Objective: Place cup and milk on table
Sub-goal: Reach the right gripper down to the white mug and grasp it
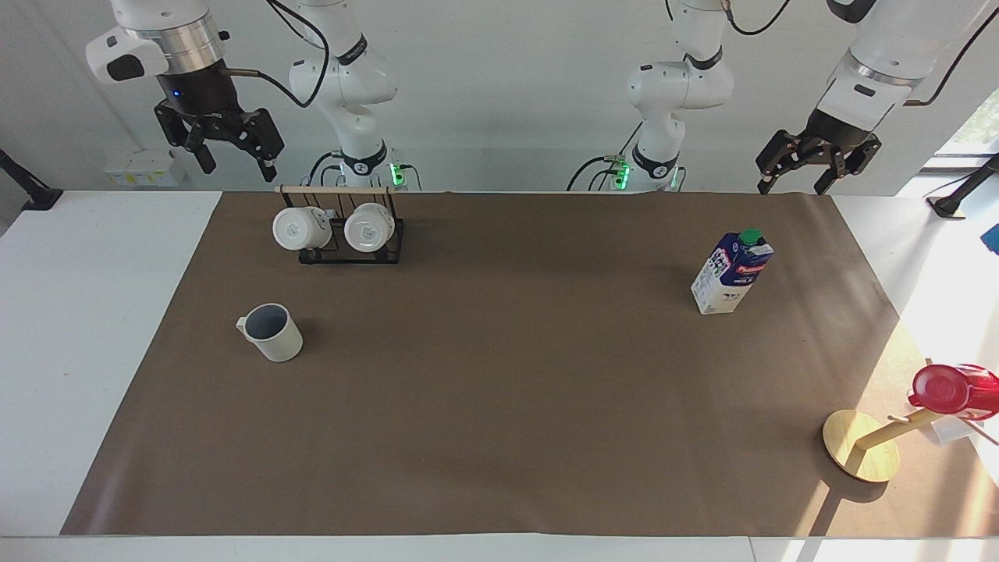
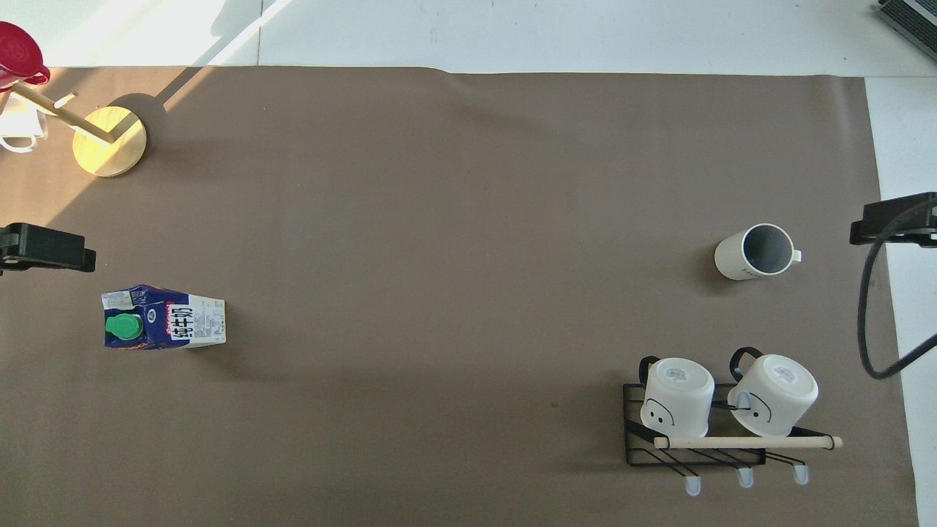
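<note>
Brown table (image 1: pixel 499 437), cup (image 1: pixel 273 333) upright, milk (image 1: pixel 730 272) upright, well apart.

You have the cup (image 1: pixel 271 332) on the sheet (image 1: pixel 499 406) toward the right arm's end of the table (image 1: pixel 78 328), with the mug rack (image 1: pixel 343 229) nearer the robots. The milk (image 1: pixel 731 272) stands toward the left arm's end; the peg stand (image 1: pixel 861 444) lies farther out.

We see an off-white cup (image 1: pixel 271 332) with a bluish-grey inside on the matte brown table (image 1: pixel 499 406). At its 3 o'clock in the facing view, the milk (image 1: pixel 730 272) is dark blue over white, red-banded, green-capped
</note>
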